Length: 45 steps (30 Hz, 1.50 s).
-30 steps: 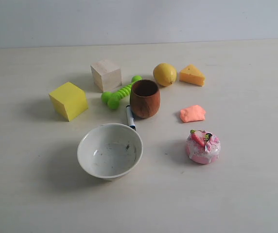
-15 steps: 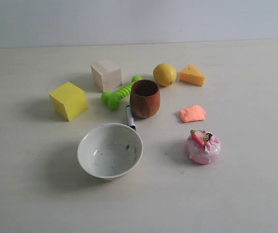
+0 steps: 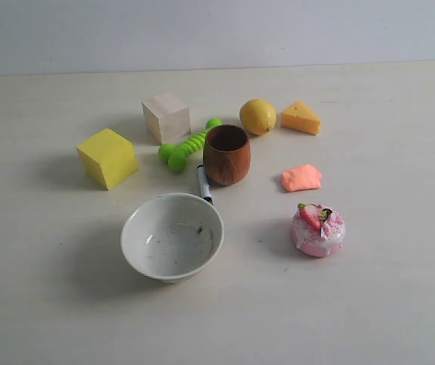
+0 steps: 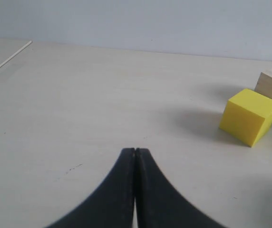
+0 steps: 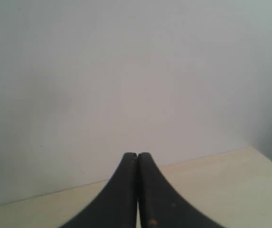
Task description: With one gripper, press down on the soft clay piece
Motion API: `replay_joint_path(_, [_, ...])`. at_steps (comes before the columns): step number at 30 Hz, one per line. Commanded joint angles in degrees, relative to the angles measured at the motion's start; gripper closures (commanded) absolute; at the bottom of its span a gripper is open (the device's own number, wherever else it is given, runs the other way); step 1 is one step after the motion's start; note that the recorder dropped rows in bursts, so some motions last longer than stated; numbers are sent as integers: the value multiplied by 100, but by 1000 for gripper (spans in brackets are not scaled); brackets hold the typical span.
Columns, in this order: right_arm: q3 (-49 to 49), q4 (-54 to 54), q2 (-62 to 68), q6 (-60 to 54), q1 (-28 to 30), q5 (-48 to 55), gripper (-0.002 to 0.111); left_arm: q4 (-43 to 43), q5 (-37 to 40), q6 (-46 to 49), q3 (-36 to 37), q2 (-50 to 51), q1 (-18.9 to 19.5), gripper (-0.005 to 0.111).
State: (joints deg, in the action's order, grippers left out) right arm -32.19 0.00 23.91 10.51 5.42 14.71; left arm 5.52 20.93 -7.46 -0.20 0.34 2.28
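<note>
The soft clay piece point(image 3: 302, 178) is a small salmon-orange flattish lump lying on the table right of the wooden cup and behind the pink cake. Neither arm shows in the exterior view. In the left wrist view my left gripper point(image 4: 135, 151) is shut, its black fingers pressed together over bare table with nothing between them. In the right wrist view my right gripper point(image 5: 137, 155) is shut too, pointing toward the pale wall and the table's far edge. The clay is out of view in both wrist views.
On the table stand a white bowl point(image 3: 172, 235), a brown wooden cup point(image 3: 227, 154), a pink strawberry-topped cake point(image 3: 318, 229), a lemon point(image 3: 258, 116), a cheese wedge point(image 3: 300, 118), a yellow cube point(image 3: 107, 157), a pale wooden cube point(image 3: 166, 117), a green toy point(image 3: 188, 145) and a marker point(image 3: 204, 183).
</note>
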Motion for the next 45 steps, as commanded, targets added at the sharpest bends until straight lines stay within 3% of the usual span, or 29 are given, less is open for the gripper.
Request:
replay_joint_path(1, [-386, 1174, 448, -591, -12, -192, 108, -8, -53, -9, 20, -34, 13, 107])
replay_joint_path(7, [-1186, 2247, 1131, -2570, -45, 963, 108, -8, -53, -9, 20, -34, 13, 107])
replay_joint_path(12, [-1824, 2646, 2119, -3471, -630, 1580, 108, -8, -53, -9, 20, -34, 13, 107])
replay_joint_path(17, [-2432, 1881, 3318, -2876, -1414, 2057, 108, -8, -53, -9, 20, -34, 13, 107])
replay_joint_path(23, [-2955, -233, 4627, -1051, -2475, 2499, 108, -8, -53, -9, 20, -34, 13, 107])
replay_joint_path(26, [-3294, -797, 5243, -847, -2821, 2864, 108, -8, -53, -9, 20, -34, 13, 107])
replay_joint_path(32, [-4227, -912, 6407, -835, -2903, 3702, 108, -8, -53, -9, 20, -34, 13, 107])
replay_joint_path(45, [-4421, -819, 6679, -334, -2903, 3106, 108, -8, -53, -9, 20, -34, 13, 107])
